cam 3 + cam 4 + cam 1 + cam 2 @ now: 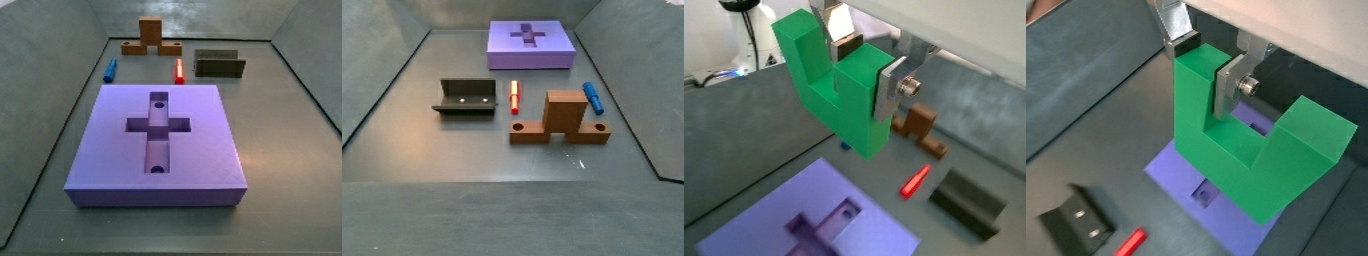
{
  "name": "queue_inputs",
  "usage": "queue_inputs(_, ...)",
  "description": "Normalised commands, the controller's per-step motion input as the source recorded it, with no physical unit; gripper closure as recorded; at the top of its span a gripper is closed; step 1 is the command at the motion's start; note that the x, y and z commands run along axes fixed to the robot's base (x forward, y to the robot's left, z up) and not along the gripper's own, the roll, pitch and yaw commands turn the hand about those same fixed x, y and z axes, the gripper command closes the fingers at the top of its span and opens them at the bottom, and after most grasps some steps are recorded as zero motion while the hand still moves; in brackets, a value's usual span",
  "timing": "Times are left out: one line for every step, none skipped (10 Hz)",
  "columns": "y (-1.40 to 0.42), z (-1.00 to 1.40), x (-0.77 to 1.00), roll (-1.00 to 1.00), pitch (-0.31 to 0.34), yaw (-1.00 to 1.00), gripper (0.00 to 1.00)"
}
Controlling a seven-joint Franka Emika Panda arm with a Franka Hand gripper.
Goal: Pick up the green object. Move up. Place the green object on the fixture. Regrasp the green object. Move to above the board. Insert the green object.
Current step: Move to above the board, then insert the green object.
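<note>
Up in the air, the end effector (pixel 865 62) is clamped on the green object (pixel 834 85), its silver fingers (pixel 1227 85) pinching one upright limb of the U in both wrist views. The piece hangs above the counter (pixel 274 120), with the purple board (pixel 804 215) below it and its cross-shaped recess (pixel 156 124) empty. Neither side view shows the arm. The fixture (pixel 465 98) sits bare near the red peg (pixel 515 95), blue peg (pixel 592 97) and brown block (pixel 560 120).
</note>
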Motion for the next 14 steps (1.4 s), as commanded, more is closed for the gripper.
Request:
queue_inputs(0.03,0.0,-0.08,-0.61,-0.065,-0.02,1.0)
queue_inputs(0.03,0.01,-0.08,-0.44,-0.074,-0.01,1.0)
queue_inputs(0.02,0.0,-0.07,-0.26,-0.067,-0.01,1.0)
queue_inputs(0.0,-0.02,0.0,-0.01,0.0,0.0,1.0)
queue_inputs(-0.06,-0.18,0.0,-0.05,-0.031,0.0,1.0)
queue_inputs(-0.13,-0.39,0.0,-0.31,-0.124,0.15,1.0)
queue_inputs(-0.23,-0.28,0.0,-0.36,-0.17,0.15,1.0)
queue_inputs(-0.24,-0.28,0.0,-0.35,-0.197,0.13,1.0)
queue_inputs(-0.09,-0.39,0.12,-0.26,-0.267,0.15,1.0)
queue_inputs(-0.15,-0.65,0.2,-0.09,-0.3,0.13,1.0)
queue_inputs(-0.12,-0.66,0.21,-0.07,-0.3,0.13,1.0)
queue_inputs(-0.09,-0.68,0.2,-0.07,-0.291,0.14,1.0)
queue_inputs(-0.09,-0.71,0.17,-0.06,-0.271,0.15,1.0)
queue_inputs(-0.16,-0.73,0.1,-0.02,-0.26,0.14,1.0)
